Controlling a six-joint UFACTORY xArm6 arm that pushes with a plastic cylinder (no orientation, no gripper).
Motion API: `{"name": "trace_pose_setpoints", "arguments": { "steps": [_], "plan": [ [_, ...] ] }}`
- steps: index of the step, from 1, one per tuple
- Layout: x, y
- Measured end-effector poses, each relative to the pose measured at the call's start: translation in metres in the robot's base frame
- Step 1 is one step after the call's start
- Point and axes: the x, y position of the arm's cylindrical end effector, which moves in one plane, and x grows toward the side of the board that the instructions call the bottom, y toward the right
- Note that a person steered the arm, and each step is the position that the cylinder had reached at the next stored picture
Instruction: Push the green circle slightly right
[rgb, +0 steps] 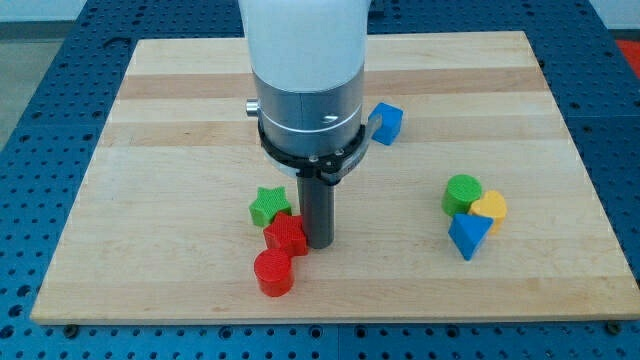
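The green circle (461, 193) sits on the wooden board at the view's right, touching a yellow block (490, 208) on its right and a blue triangle (468, 236) below it. My tip (319, 243) rests on the board near the middle, far to the left of the green circle. It stands right beside a red block (285, 234), on that block's right side. A green star (268, 206) lies up and left of the tip, and a red circle (273, 272) lies down and left of it.
A blue cube (386, 123) lies above and right of the tip, next to the arm's grey body (308, 100). The wooden board (150, 150) rests on a blue perforated table; its right edge is close beyond the yellow block.
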Motion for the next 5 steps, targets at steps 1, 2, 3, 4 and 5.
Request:
{"name": "trace_pose_setpoints", "arguments": {
  "steps": [1,2,3,4,5],
  "plan": [
    [-0.003,-0.007],
    [-0.003,-0.013],
    [-0.003,-0.019],
    [-0.018,-0.01],
    [-0.069,0.028]
  ]
}}
